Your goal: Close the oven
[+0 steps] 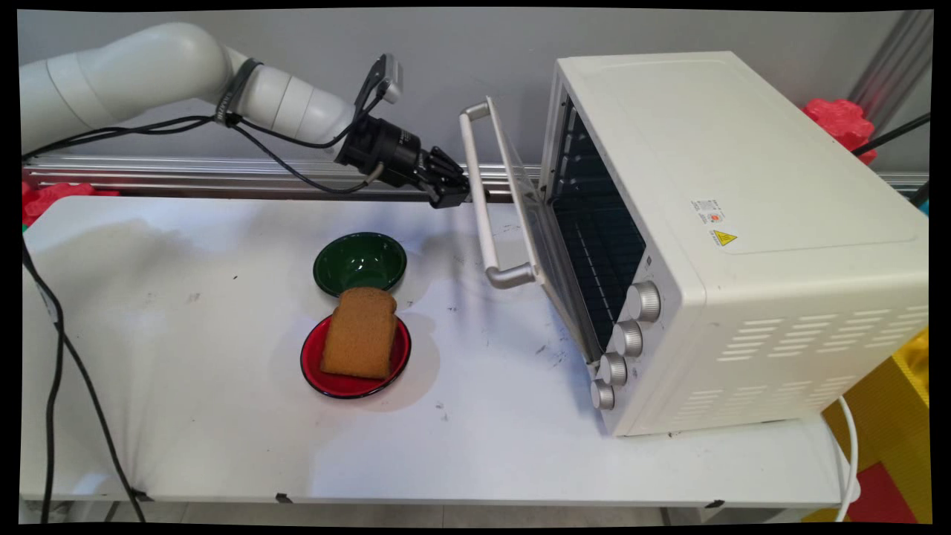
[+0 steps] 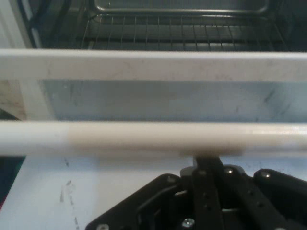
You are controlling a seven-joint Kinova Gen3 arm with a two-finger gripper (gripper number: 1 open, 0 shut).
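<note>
The end effector (image 2: 207,160), nearest to the hand camera, showed its black linkage folded and its two fingers closed together, with nothing between them. The tips reached past the pale handle (image 2: 144,136) of the oven door (image 2: 144,64), into the gap behind the bar; I could not tell if they pressed on it or only lay just beside it. In the main view the end effector (image 1: 453,195) was tilted downward, above the surface (image 1: 186,386), and met the handle (image 1: 479,215) in its upper half.

The door (image 1: 520,215) was partly open, leaning out at the top from the white oven (image 1: 743,223), whose wire rack (image 2: 182,28) showed through the gap.

As a judgement only: the door seemed hinged at its lower edge, so the handle would travel on an arc. Contact with closed fingers can slip along a round bar, so it would be better kept square to the bar and near its middle, following the arc slowly.

The count was one oven with four knobs (image 1: 643,301) in a row down its front corner, one handle and one door. To the left of the door, well apart from the end effector, lay one green bowl (image 1: 359,261) and, touching or nearly touching it on the near side, one red plate (image 1: 349,383) with one slice of brown bread (image 1: 360,333) on it.
</note>
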